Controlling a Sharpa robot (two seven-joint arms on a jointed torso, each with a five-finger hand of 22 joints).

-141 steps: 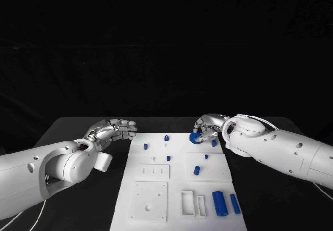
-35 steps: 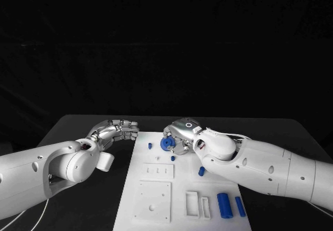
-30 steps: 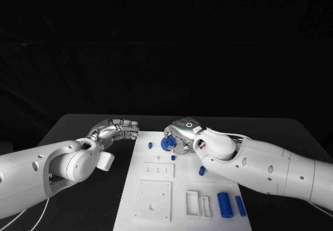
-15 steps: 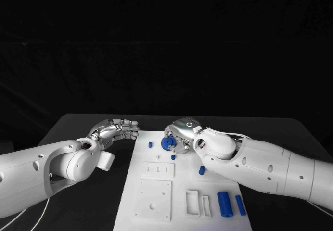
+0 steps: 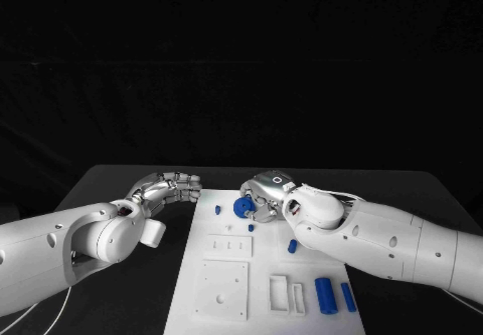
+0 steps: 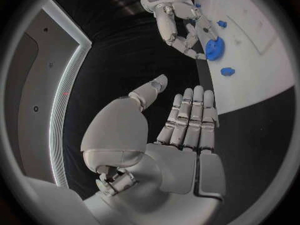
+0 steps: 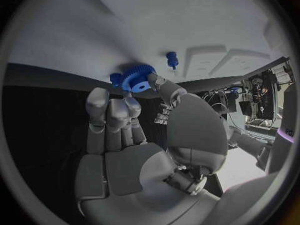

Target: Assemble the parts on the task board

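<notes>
1. Two white arms reach over the black surface [image 5: 121,183]; the white rectangular task board [image 5: 229,293] lies in the middle between them.
2. Right hand [image 5: 264,197] is at the far end of the board and pinches a small blue toothed plastic gear [image 5: 243,206] between thumb and fingertips; the right wrist view shows the same gear [image 7: 138,78] held just over the white plate.
3. A short blue peg [image 5: 250,227] stands in the board just nearer than the gear; another blue peg [image 5: 218,209] stands to the gear's left.
4. Left hand [image 5: 169,188] is beside the board's far left corner over the dark surface, fingers side by side and lightly curled, holding nothing.
5. Near end of board: a thick blue cylinder [image 5: 323,294] and a thinner blue rod [image 5: 346,296] lie side by side; a small blue pin [image 5: 292,246] lies mid-board.
</notes>
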